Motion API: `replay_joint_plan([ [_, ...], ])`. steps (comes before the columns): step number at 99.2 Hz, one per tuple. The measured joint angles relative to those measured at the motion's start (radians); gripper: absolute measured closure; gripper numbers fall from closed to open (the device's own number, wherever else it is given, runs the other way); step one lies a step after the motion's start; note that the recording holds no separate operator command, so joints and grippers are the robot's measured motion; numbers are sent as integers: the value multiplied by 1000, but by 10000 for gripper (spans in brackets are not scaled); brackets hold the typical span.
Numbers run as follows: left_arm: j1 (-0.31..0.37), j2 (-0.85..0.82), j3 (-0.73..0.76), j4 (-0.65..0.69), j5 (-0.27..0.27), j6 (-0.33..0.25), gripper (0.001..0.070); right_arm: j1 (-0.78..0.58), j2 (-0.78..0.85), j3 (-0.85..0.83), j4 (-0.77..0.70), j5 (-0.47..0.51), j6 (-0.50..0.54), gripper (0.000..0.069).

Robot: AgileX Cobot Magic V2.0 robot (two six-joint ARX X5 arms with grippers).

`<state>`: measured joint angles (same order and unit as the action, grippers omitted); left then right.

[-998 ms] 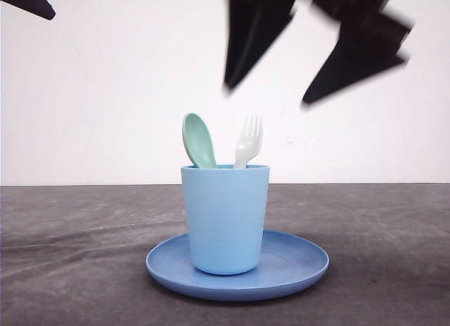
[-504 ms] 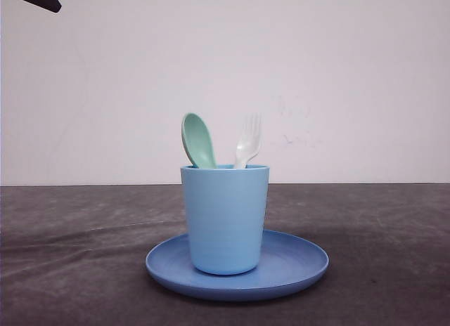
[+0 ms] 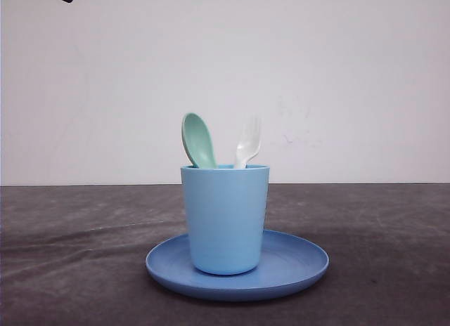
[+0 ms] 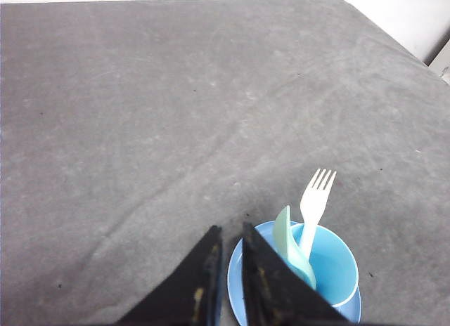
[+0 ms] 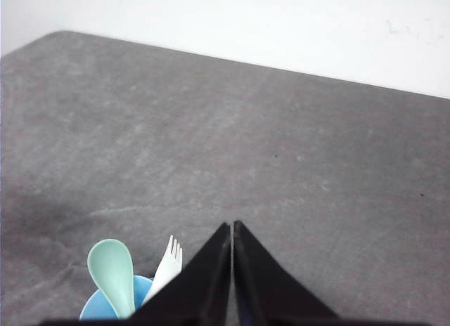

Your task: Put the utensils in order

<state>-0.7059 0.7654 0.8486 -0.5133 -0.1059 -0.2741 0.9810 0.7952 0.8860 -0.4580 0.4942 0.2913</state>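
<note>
Left gripper (image 4: 228, 231): black fingers nearly together, a thin slit between the tips, nothing held; raised over the table, with the cup below and just beside the tips. A dark scrap at the top left corner of the front view may belong to this arm; too little of it shows to say.

Right gripper (image 5: 232, 226): fingers pressed tip to tip, holding nothing; raised over the table, the cup below and to one side.

Fork (image 3: 247, 143): white plastic, standing handle-down in the cup, tines up, slightly blurred in the front view; leans toward the rim on the robot's right.

Spoon (image 3: 199, 140): mint green, handle-down in the same cup, oval bowl up, on the robot's left of the fork; the two heads stand near each other, apart.

Cup (image 3: 225, 217): light blue, upright, at the centre of the plate.

Plate (image 3: 295, 263): blue, round, flat on the table.

Step in hand, by judgement: both utensils are housed, so the task looks complete; what is left is clearing the arms. Do it well by lifting straight away from the cup, fingers kept narrow, so nothing brushes the protruding heads or tips the cup.

Table (image 4: 140, 115): dark grey, faintly mottled and streaked, two rounded far corners visible.

Room: plain white wall behind.
</note>
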Motion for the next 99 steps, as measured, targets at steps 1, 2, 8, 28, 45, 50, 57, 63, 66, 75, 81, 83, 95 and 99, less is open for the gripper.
replay_joint_plan([
  [1,0,0,0,0,0,0,685,0,0,0,0,0,0,687],
  [2,0,0,0,0,0,0,685,0,0,0,0,0,0,687],
  [8,0,0,0,0,0,0,685,0,0,0,0,0,0,687],
  [28,0,0,0,0,0,0,685,0,0,0,0,0,0,687],
  [45,0,0,0,0,0,0,685,0,0,0,0,0,0,687],
  [50,0,0,0,0,0,0,685,0,0,0,0,0,0,687],
  [57,0,0,0,0,0,0,685,0,0,0,0,0,0,687],
  [63,0,0,0,0,-6,13,685,0,0,0,0,0,0,687],
  [66,2,-2,0,0,-16,27,685,0,0,0,0,0,0,687],
  [75,28,-18,0,0,-39,80,685,0,0,0,0,0,0,687],
  [81,63,-39,0,0,-46,110,685,0,0,0,0,0,0,687],
  [83,76,-47,0,0,-46,118,685,0,0,0,0,0,0,687],
  [95,179,-101,-16,9,-47,148,685,0,0,0,0,0,0,687],
  [99,224,-125,-37,11,-47,160,685,0,0,0,0,0,0,687],
])
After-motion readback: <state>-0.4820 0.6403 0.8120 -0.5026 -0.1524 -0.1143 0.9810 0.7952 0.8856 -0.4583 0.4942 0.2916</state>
